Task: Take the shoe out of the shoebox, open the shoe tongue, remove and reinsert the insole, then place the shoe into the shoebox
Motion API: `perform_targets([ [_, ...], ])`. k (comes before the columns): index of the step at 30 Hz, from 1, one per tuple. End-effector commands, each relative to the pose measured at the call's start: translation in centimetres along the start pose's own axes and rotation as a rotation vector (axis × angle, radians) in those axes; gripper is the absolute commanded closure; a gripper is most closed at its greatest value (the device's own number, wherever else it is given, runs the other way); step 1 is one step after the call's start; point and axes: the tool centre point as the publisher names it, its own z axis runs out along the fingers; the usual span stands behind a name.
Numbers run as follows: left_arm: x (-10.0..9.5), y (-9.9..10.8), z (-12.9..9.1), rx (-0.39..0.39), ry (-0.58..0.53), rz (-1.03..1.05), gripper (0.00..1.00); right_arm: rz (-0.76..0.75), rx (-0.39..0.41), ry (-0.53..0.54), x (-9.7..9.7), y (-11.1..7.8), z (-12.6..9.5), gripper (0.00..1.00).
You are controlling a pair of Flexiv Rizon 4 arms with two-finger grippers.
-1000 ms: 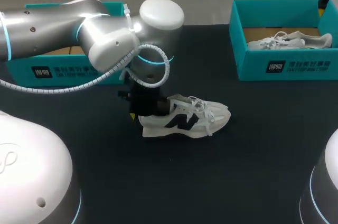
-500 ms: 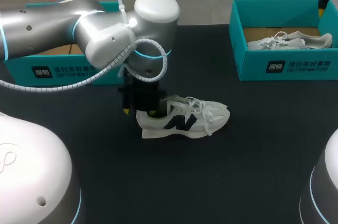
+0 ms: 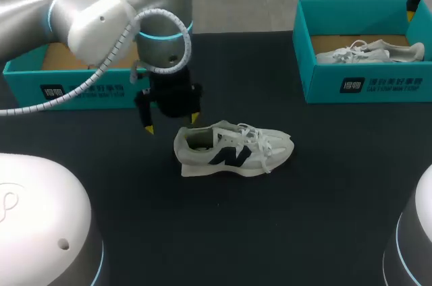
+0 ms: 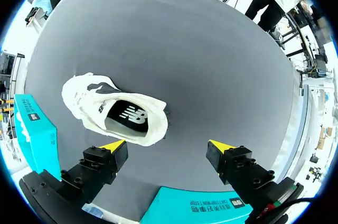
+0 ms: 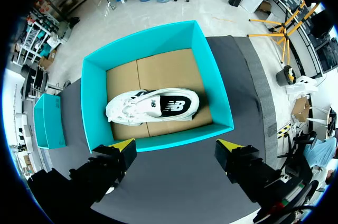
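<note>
**Left gripper off the heel, shoe left on the table**

Finds the left gripper [image 3: 171, 123] lifted up and back from the shoe [image 3: 233, 151], no longer down over the heel collar as a second ago. Hangs now just behind the heel, touching nothing, fingers spread wide with only bare table [image 3: 270, 232] beneath. Bears this out from the wrist: left gripper [image 4: 166, 145] parted and empty, shoe [image 4: 113, 109] ahead of it, close by one fingertip yet apart.

Leaves the shoe unmoved, on its sole between the two boxes, toe toward the right shoebox [image 3: 364, 83], heel toward the left shoebox [image 3: 67, 83]. Shows a dark insole lying inside the opening.

Reads as a release, or a pull-back before a fresh grip. Counts the first step as done, with the shoe out on the table. Cannot tell whether the tongue is yet opened.

Keeps the right gripper [image 5: 175, 145] out of it: poised above the right shoebox [image 5: 91, 108], fingers wide apart, holding nothing, a second shoe [image 5: 153, 105] resting inside.
</note>
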Motion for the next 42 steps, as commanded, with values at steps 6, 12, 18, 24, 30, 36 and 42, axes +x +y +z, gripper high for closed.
perform_targets([
  [6, 1.6, 0.3, -0.4, 0.005, -0.062, 0.004, 0.0, 0.001, -0.002, -0.001, 0.0, -0.1, 0.0, 0.0],
  [12, 1.6, 0.3, -0.4, 0.005, -0.062, 0.004, 0.0, 0.001, -0.002, -0.001, 0.0, -0.1, 0.0, 0.0],
  [18, 1.8, 0.2, -0.8, 0.114, -0.093, -0.084, 0.0, 0.001, -0.002, -0.001, 0.0, -0.1, 0.0, 0.0],
  [24, 2.4, 0.6, -2.0, 0.21, -0.193, -0.315, 0.0, 0.001, -0.002, -0.001, 0.0, -0.1, 0.0, 0.0],
  [30, 3.0, 1.1, -2.7, 0.306, -0.282, -0.39, 0.0, 0.001, -0.002, -0.001, 0.0, -0.1, 0.0, 0.0],
  [36, 3.0, 1.1, -2.7, 0.306, -0.282, -0.39, 0.0, 0.001, -0.002, -0.001, 0.0, -0.1, 0.0, 0.0],
  [42, 3.0, 1.1, -2.7, 0.306, -0.282, -0.39, 0.0, 0.001, -0.002, -0.001, 0.0, -0.1, 0.0, 0.0],
])
